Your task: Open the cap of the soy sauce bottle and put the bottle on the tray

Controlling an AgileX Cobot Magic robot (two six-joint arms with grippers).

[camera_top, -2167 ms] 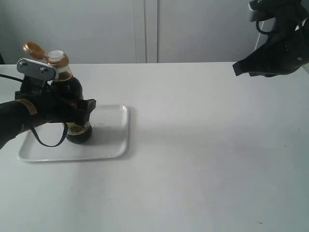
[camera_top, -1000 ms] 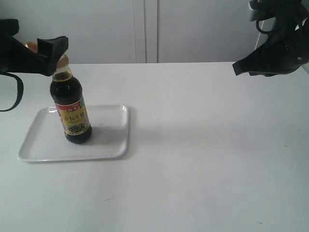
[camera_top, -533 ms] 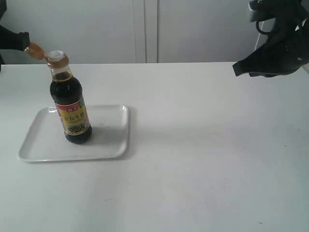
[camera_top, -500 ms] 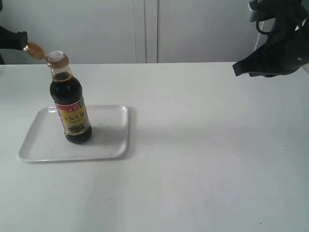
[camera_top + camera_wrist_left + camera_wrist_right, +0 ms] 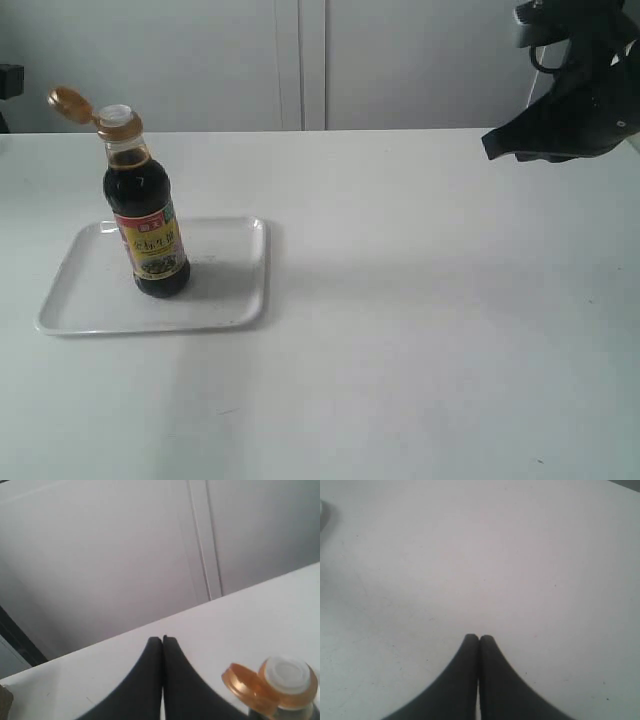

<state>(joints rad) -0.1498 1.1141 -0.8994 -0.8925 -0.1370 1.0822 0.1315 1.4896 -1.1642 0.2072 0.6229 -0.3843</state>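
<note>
Soy sauce bottle (image 5: pixel 146 215) upright on the tray (image 5: pixel 226 300), dark liquid, red-yellow-green label. Orange cap (image 5: pixel 68 100) flipped open, white spout (image 5: pixel 286 669) bare. Left gripper (image 5: pixel 162 640) pressed together, empty, just beside the cap. Right gripper (image 5: pixel 479 639) closed, empty, well apart over the table (image 5: pixel 430 300).

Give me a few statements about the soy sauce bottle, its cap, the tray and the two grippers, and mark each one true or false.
1. The soy sauce bottle stands upright on the tray. True.
2. The cap is closed over the spout. False: it is flipped open, hanging to one side of the neck, with the white spout showing.
3. The left gripper is clamped around the bottle's neck. False: its fingers are shut together on nothing, apart from the bottle.
4. The right gripper is shut and holds nothing. True.
5. The bottle lies on its side on the table. False: it is upright on the tray.
</note>
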